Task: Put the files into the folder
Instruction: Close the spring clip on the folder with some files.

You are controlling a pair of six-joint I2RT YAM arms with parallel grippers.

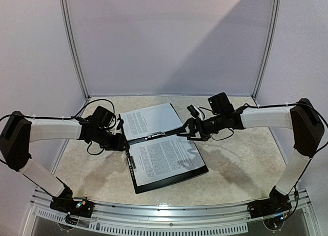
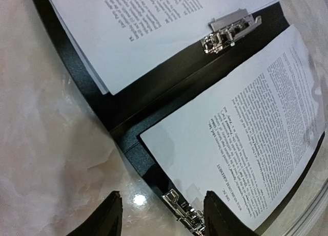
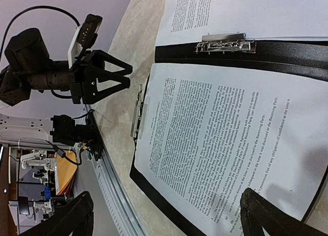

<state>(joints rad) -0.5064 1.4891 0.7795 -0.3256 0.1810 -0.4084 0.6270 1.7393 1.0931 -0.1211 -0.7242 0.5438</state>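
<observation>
The black folder (image 1: 197,170) lies open on the table. One printed sheet of the files (image 1: 165,159) rests on its near half and more sheets (image 1: 151,119) on its far half. A metal clip (image 1: 155,135) sits at the spine. My left gripper (image 1: 123,142) is low at the folder's left edge, open. In the left wrist view its fingers (image 2: 110,218) straddle a small side clip (image 2: 182,210) beside the sheet (image 2: 256,123). My right gripper (image 1: 182,133) hovers over the spine, wide open, with the near sheet (image 3: 220,128) below it and nothing between its fingers (image 3: 261,215).
A metal rail (image 1: 169,213) runs along the table's near edge between the arm bases. White enclosure walls and their posts (image 1: 74,46) close off the back and sides. Bare marble-patterned tabletop (image 1: 246,159) surrounds the folder. Cables trail by both wrists.
</observation>
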